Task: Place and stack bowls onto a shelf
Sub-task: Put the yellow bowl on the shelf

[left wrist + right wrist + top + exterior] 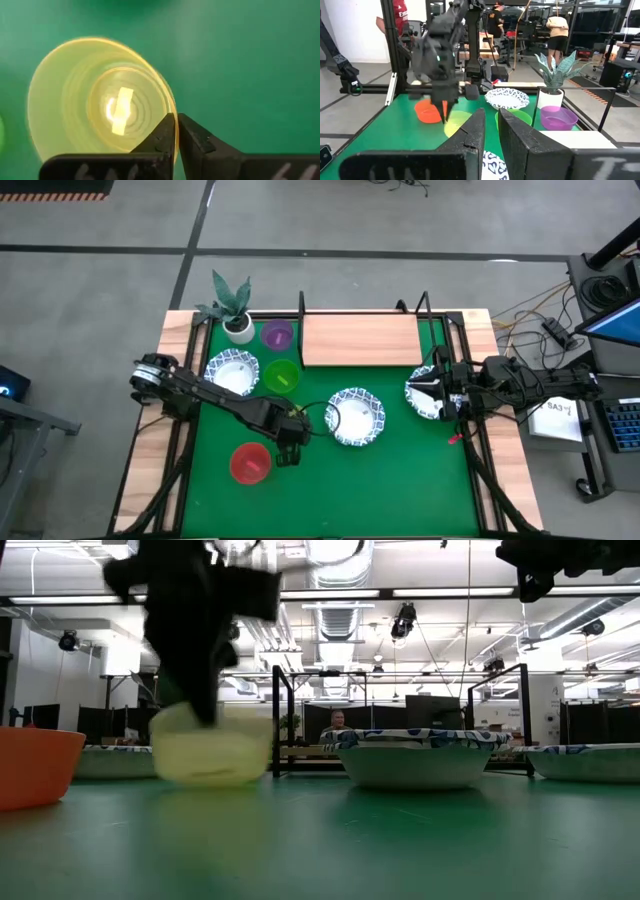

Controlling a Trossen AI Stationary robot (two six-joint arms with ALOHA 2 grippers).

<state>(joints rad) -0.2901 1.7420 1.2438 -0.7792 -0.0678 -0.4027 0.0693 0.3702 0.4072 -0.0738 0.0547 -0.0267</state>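
Note:
My left gripper is shut on a yellow bowl near the middle of the green mat. The bowl shows blurred in the low view, a little above the mat. My right gripper hovers above a white blue-rimmed bowl at the mat's right, its fingers a narrow gap apart, touching nothing. The wooden shelf board stands bare at the far edge. A red bowl, a green bowl, a purple bowl and two more white bowls sit on the mat. My left gripper pinches the yellow bowl's rim, one finger inside the bowl and one outside. The fingers come from above, pointing down. The bowl hangs below them with its opening up, seemingly just clear of the mat.
A potted plant stands at the far left corner beside the purple bowl. Black uprights rise at the shelf's corners. People stand in the room beyond the table. Bare mat lies along the near edge.

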